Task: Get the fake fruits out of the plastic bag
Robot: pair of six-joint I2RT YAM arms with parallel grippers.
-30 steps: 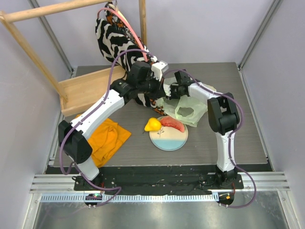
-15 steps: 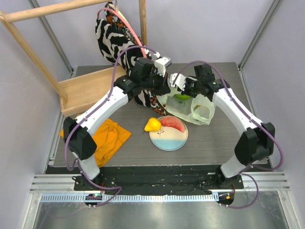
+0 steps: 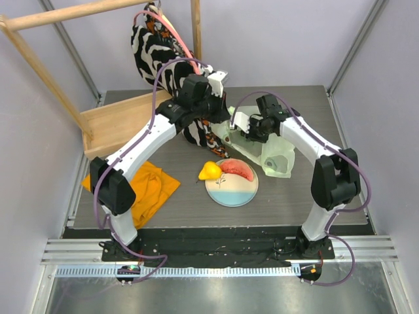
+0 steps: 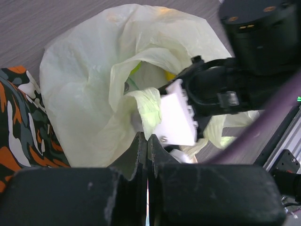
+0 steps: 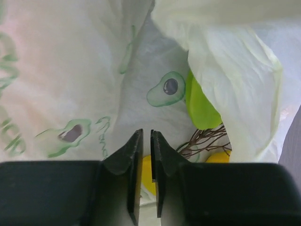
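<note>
— Two grippers: what is the state of each, left first?
— On the left gripper (image 4: 145, 137), the black jaws are pressed together and pinch the rim of the plastic bag (image 4: 80, 94), a thin, crinkled, translucent pale-green film. On the right gripper (image 5: 146, 134), the jaws stand a narrow slit apart at the bag mouth, pointing in. Nothing is seen clamped between them.
— Where are the fruits relative to the right gripper?
— Inside the bag, a smooth yellow fruit (image 5: 146, 174) lies just beyond the fingertips. Thin brown stalks (image 5: 202, 139) and a glossy green oval (image 5: 200, 106) lie to their right. Outside, near the bag, a yellow pear (image 3: 210, 171) sits at the left rim of the round plate (image 3: 232, 197). A red watermelon slice (image 3: 237, 169) lies on that plate.
</note>
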